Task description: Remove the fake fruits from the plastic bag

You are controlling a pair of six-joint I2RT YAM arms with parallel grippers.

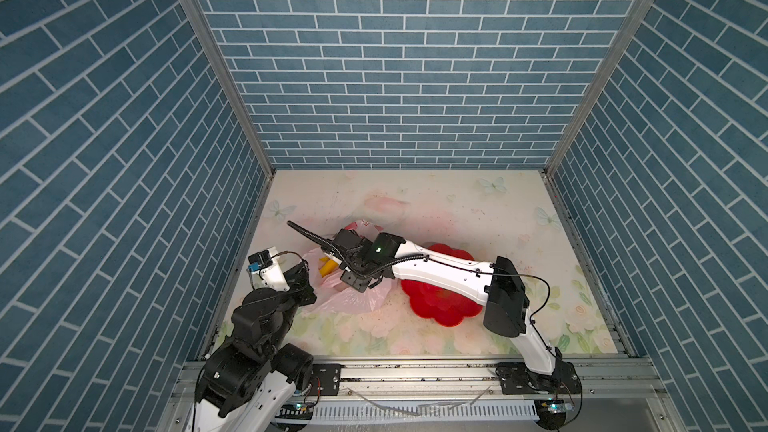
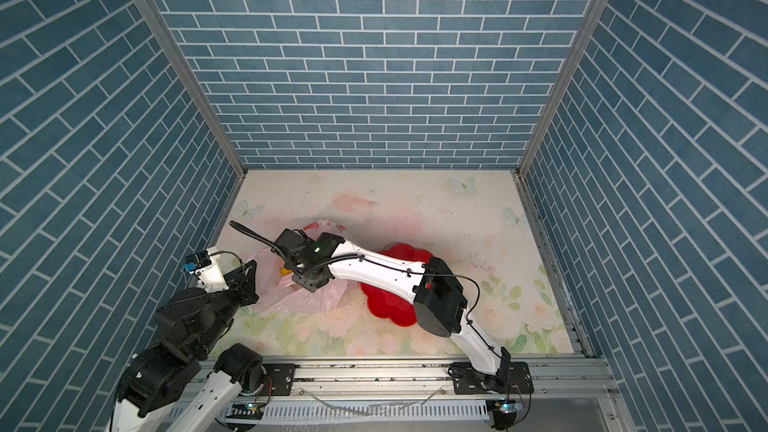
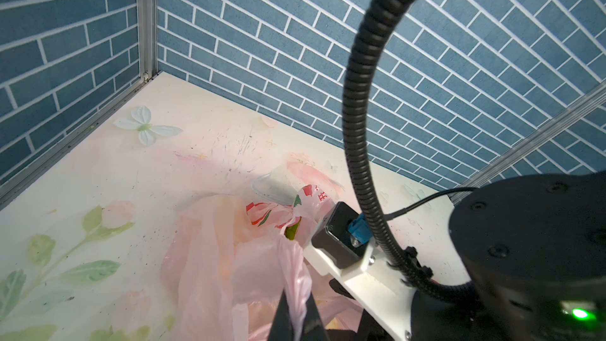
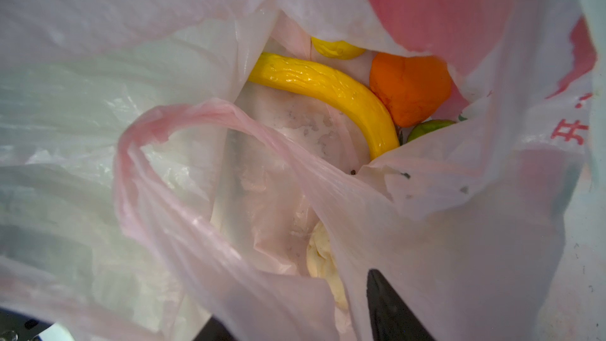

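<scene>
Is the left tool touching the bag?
Touching. The left wrist view shows the left tool shut on a twisted strip of the bag, the pink film pinched between its fingers.

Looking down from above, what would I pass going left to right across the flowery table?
left arm → pink plastic bag → red flower-shaped dish → right arm's black elbow

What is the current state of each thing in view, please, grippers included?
plastic bag: crumpled, mouth open, one strip pinched.
left gripper: shut on the plastic bag.
right gripper: over the bag's mouth; jaws half open.
banana: inside the bag.
orange fruit: inside, beside the banana.
green fruit: inside, mostly hidden.
red dish: visible part empty, rest hidden.
</scene>
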